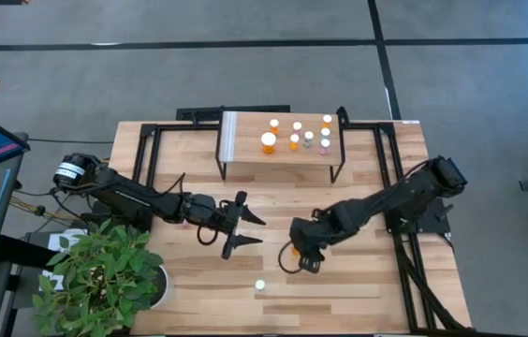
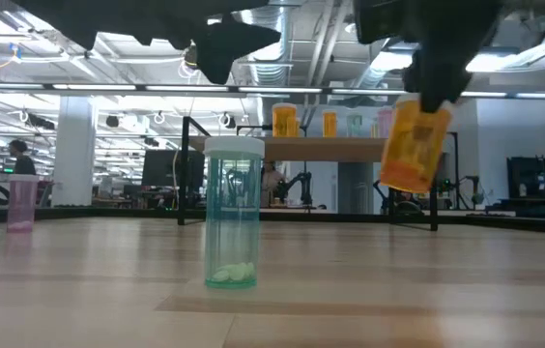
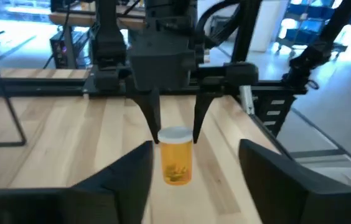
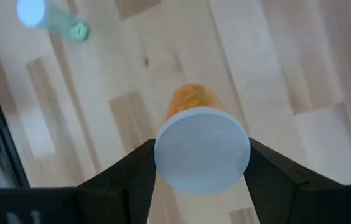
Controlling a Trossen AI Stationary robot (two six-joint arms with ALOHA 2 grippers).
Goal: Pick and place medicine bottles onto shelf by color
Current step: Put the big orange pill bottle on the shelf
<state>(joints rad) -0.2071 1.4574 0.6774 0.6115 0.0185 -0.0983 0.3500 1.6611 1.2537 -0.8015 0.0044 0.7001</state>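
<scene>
orange bottle (image 2: 414,145): centre-right, clear of tabletop, long axis near vertical, slightly tilted, cap up
right gripper (image 4: 201,163): pinching its cap
left gripper (image 1: 245,229): spread, empty

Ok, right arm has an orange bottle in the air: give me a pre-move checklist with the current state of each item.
1. Right gripper closed on the orange bottle at its cap: ok.
2. Bottle clear of the tabletop, hanging slightly tilted: ok.
3. Left gripper out of the way: no; it is open, empty and beside the right arm.
4. Free room on the shelf near the orange bottles there: ok, its pale end is bare.
5. Green bottle upright near the front edge, clear of both arms: ok.
6. Grip firm enough for the carry: cannot tell.
</scene>
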